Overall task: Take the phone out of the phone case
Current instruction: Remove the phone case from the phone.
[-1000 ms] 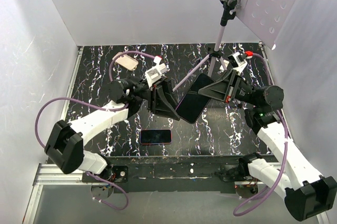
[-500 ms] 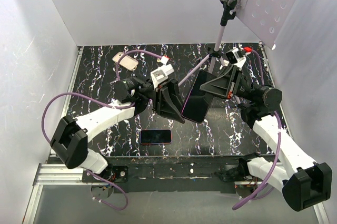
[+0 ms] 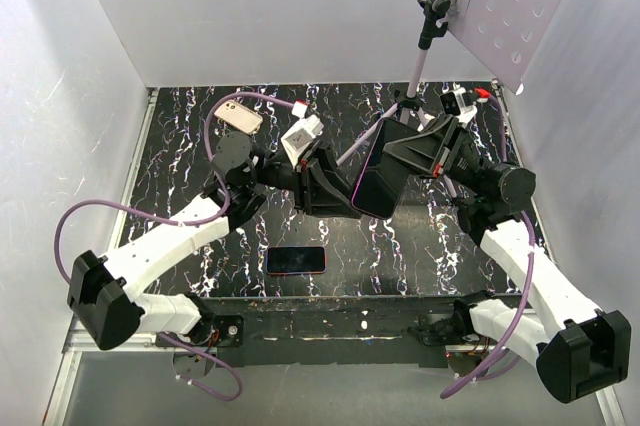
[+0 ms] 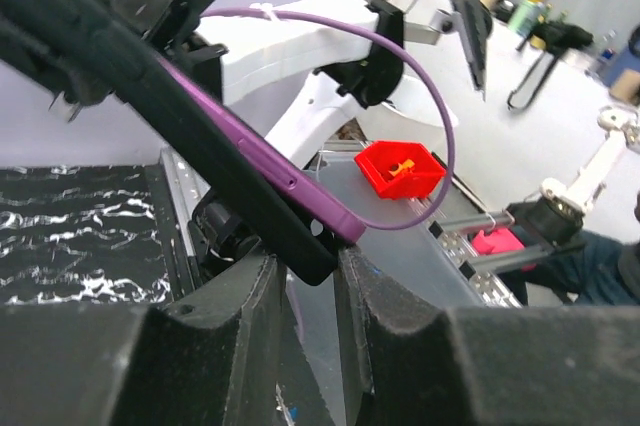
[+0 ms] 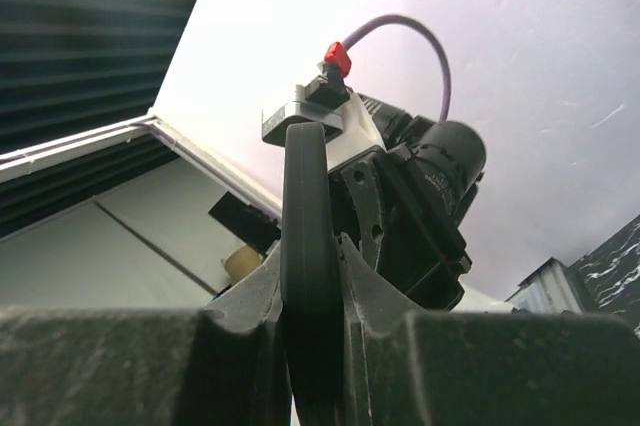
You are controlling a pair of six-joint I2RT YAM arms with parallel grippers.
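Top external, centre: left gripper point(image 3: 342, 196) and right gripper point(image 3: 398, 159) each pinch the rigid black phone point(image 3: 376, 184); its black case point(image 4: 252, 158) probably flexes, so peel a corner.

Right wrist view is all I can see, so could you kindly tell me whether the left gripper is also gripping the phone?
Observer: Yes, the left gripper is shut on one end of the cased phone.
Operator: Thank you. Is it off the table?
Observer: Yes, the top view shows it held in the air between that gripper and the right gripper, above the table.
Operator: Is the case on it?
Observer: Yes, the left wrist view shows the black case along the phone's edge.
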